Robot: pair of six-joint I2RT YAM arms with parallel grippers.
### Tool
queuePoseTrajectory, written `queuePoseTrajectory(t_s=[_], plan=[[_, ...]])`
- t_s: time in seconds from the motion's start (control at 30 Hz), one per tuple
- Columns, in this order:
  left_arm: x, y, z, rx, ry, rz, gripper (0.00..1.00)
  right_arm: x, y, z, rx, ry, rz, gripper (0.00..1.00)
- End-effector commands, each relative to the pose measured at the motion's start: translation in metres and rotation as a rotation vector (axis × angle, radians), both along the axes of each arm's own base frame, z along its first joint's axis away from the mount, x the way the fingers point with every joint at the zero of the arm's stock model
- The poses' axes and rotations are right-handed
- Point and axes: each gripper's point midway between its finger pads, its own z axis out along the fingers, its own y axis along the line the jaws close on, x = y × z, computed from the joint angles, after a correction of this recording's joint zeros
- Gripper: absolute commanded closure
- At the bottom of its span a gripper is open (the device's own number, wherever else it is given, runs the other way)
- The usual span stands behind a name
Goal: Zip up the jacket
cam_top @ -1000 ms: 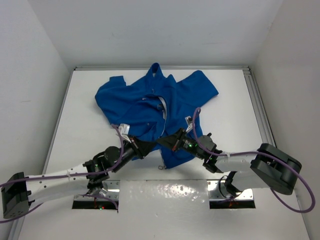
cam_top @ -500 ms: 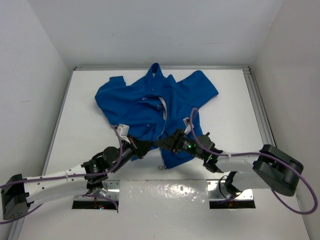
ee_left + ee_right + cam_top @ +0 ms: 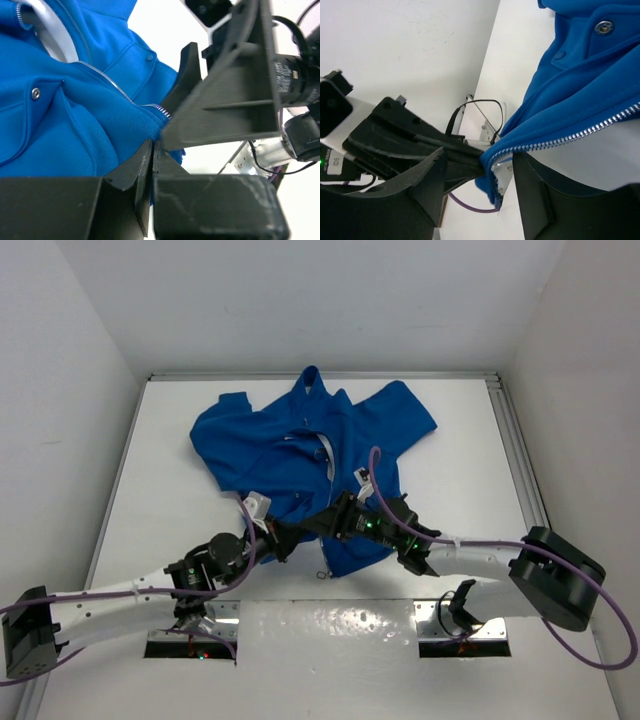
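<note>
The royal-blue jacket [image 3: 300,455] lies spread on the white table, its front partly open with pale zipper teeth [image 3: 570,135] along the edge. My left gripper [image 3: 288,537] is shut on the jacket's lower hem beside the zipper; in the left wrist view its jaws [image 3: 152,146] pinch blue fabric [image 3: 75,125]. My right gripper [image 3: 326,524] stands open just right of it. In the right wrist view its fingers [image 3: 480,156] straddle the raised zipper corner without pressing it. A small metal ring [image 3: 322,575] hangs off the hem's near edge.
The table [image 3: 450,490] is walled by white panels on three sides, with a metal rail [image 3: 515,455] along its right edge. Both arm bases [image 3: 190,640] sit at the near edge. Purple cables [image 3: 480,548] run along the arms. The two grippers nearly touch.
My right gripper has opened and shifted left and away from me, toward the left gripper. The left gripper has stayed shut on the hem.
</note>
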Motion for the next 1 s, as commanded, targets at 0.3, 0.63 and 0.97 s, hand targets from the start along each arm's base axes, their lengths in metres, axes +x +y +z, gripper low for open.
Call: queuePoseTrajectory(t_s=[0.3, 0.63, 0.97], plan=[[-0.013, -0.011, 0.029, -0.064, -0.055, -0.096, 1.00, 0.012, 0.001, 0.022, 0.107, -0.037, -0.071, 0.81], [-0.023, -0.014, 0.024, -0.116, 0.021, -0.131, 0.54, 0.015, 0.003, 0.037, 0.163, -0.108, -0.073, 1.00], [-0.017, -0.011, 0.020, -0.115, 0.047, -0.086, 0.61, 0.011, 0.005, 0.053, 0.254, -0.135, -0.042, 1.00]])
